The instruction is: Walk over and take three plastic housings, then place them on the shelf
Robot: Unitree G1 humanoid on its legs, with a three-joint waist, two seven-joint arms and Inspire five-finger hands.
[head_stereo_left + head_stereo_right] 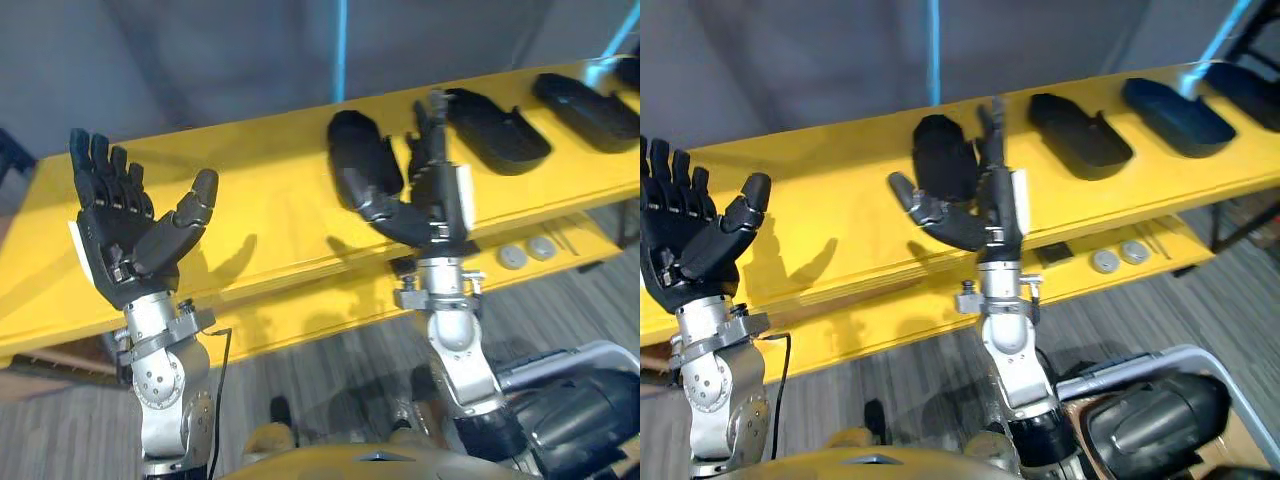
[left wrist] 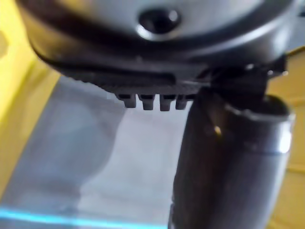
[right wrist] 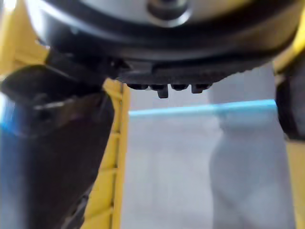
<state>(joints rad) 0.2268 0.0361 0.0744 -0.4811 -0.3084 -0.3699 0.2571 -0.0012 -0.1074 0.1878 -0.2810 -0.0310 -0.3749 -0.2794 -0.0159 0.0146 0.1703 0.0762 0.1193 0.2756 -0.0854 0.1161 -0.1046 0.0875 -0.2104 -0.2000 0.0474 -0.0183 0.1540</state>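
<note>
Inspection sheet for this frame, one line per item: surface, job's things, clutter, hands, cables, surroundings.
Surface: yellow shelf top, with a lower yellow ledge beneath.
Job's things: black plastic housings lie in a row on the top; the leftmost housing is just behind the right hand.
Clutter: two grey discs on the lower ledge.
Hands: left hand open, raised, holding nothing; right hand open, holding nothing.
Cables: a thin black one beside the left arm.
Surroundings: grey floor, blue upright.

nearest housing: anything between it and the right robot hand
Nothing visible. The open right robot hand is held up right beside the nearest housing on the yellow shelf, with no object between them.
</note>
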